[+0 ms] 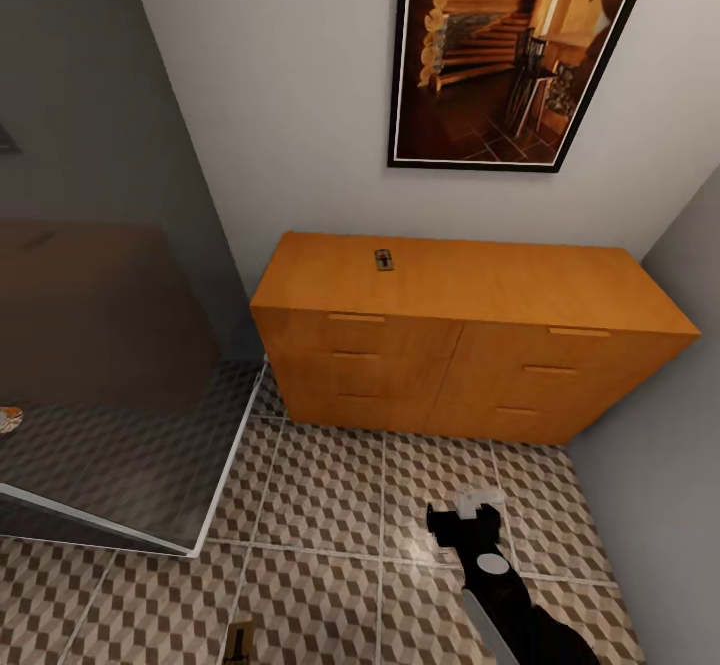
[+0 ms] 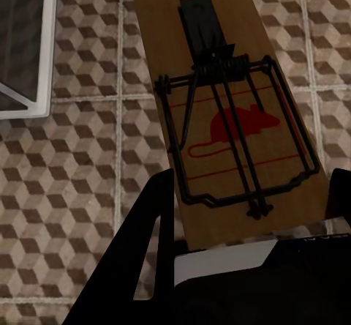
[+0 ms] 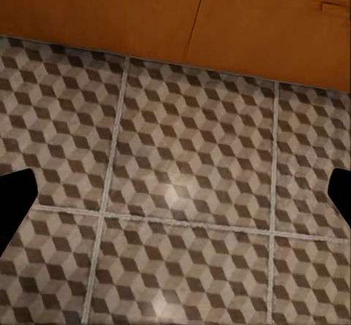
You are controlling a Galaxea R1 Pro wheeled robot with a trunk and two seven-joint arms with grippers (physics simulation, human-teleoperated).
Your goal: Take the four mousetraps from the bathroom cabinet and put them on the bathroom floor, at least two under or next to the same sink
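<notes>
- On the cabinet (image 1: pixel 470 290), near the back edge of its flat top and toward its left end, one mousetrap (image 1: pixel 384 261) lies flat and untouched.
- The left gripper (image 2: pixel 241 266) has its fingers clenched on the near end of a second mousetrap (image 2: pixel 230 116), held above the tiled floor (image 2: pixel 80 164); the board's printed red mouse and wire spring face the wrist camera.
- In the head view a brown sliver at the bottom edge (image 1: pixel 240 643) looks like that same held trap, though it is cut off.
- The right gripper (image 1: pixel 468 515) hangs over the floor in front of the cabinet; its fingers are spread apart with nothing between them.
- The step in hand seems to be setting the held trap down. It would go well if lowered flat until the board meets the tiles, then released, on a tile beside the sink.
- No sink is in view, so how close this spot lies to it cannot be judged.
- The other two traps cannot be made out, and the cabinet's drawers are shut.
- A glass panel (image 1: pixel 120 365) at the left blurs what lies behind it.
</notes>
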